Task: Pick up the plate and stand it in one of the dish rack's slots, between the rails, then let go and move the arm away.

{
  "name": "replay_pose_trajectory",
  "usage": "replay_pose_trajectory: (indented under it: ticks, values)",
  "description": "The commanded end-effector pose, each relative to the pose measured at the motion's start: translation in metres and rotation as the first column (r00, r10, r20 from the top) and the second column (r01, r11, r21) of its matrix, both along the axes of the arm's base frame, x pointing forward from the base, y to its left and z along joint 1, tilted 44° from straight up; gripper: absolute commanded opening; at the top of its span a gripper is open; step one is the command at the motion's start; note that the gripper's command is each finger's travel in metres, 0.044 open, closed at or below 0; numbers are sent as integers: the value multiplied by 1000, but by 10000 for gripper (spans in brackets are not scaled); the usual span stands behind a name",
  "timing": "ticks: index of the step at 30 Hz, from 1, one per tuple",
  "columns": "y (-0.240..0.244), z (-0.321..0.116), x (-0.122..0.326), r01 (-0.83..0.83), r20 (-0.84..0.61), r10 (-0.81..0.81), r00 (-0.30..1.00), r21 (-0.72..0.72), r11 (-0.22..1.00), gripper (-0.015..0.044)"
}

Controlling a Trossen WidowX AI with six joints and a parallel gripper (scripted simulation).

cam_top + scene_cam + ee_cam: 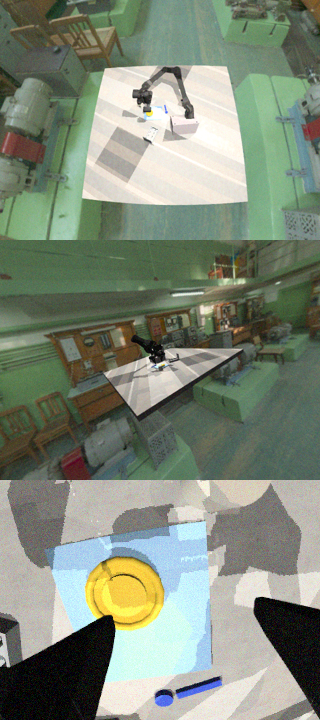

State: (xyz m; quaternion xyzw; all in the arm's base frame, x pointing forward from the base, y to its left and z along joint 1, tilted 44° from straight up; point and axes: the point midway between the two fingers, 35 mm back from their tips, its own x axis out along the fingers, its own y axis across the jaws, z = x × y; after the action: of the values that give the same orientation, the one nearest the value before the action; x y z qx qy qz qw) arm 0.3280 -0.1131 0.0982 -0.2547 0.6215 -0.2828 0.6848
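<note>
1. Reaching down over the plate (149, 113) (162, 365) (125, 592), my gripper (143, 106) (157, 359) (185, 611) is released, its fingers spread wide with nothing between them.
2. The yellow plate lies flat on a blue mat (155, 116) (156, 366) (165, 655), toward one corner. In the wrist view one fingertip overlaps its rim while the other sits well off to the side, so I judge I should centre the opening before going lower.
3. I want one finger on each side of the rim, low enough to get a firm pinch but without pressing into the mat. Coming straight down from here could knock the rim and slide the plate.
4. Just off the mat lies a blue stick-like thing (165, 109) (200, 687); I should keep my fingertips off it. A small round thing (160, 368) (245, 490) stands near the mat's other side.
5. Farther off, the dish rack (151, 133) (173, 359) (12, 635) holds no plate that I can see. Its slots are too small to read well, so after lifting I expect to turn the plate on edge, line it up between rails and lower it gently.
</note>
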Motion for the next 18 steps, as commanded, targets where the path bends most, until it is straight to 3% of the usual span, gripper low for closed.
replay_pose_trajectory:
  ticks: [1, 18]
  values:
    - [31, -25, 0, -44, -34, 44, 998, 15, 999, 400]
    - [17, -40, 3, -43, -34, 44, 998, 16, 999, 400]
